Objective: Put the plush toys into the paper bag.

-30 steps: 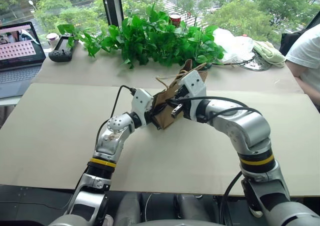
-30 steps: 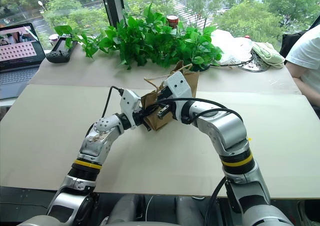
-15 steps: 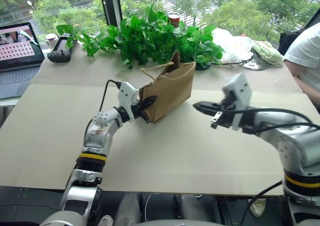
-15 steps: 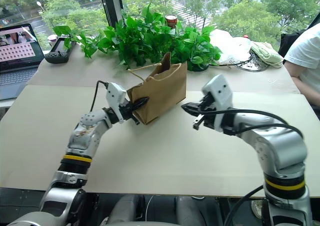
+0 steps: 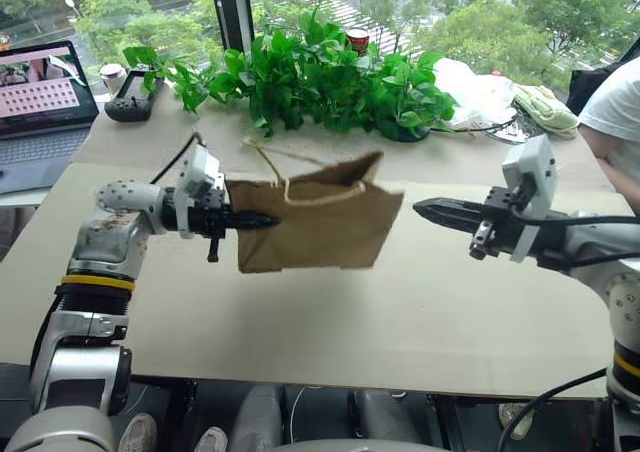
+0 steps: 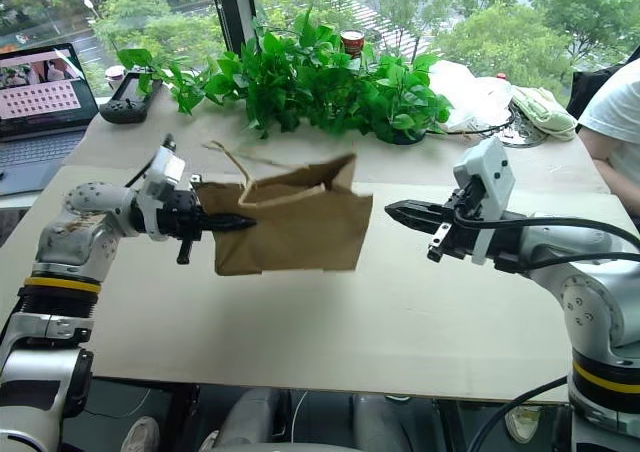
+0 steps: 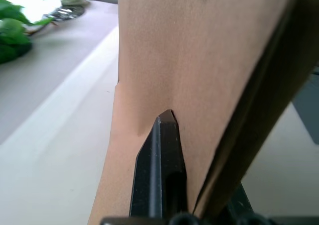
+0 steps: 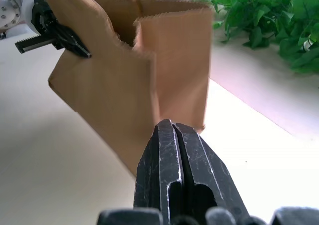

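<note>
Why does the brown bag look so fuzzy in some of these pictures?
In both eye views the paper bag is smeared, likely motion blur, while the plants behind stay crisp. In the left wrist view it sits too close to the left tool, so soft. In the right wrist view the bag's right edge ghosts; the right tool is sharp.

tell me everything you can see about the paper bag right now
The paper bag is small, brown kraft paper with thin twisted cord handles, its top edge serrated. It hangs tilted above the beige table, its mouth turned toward the plants. The left gripper is shut on the wall at one side, the only thing touching it. What is inside cannot be seen.
</note>
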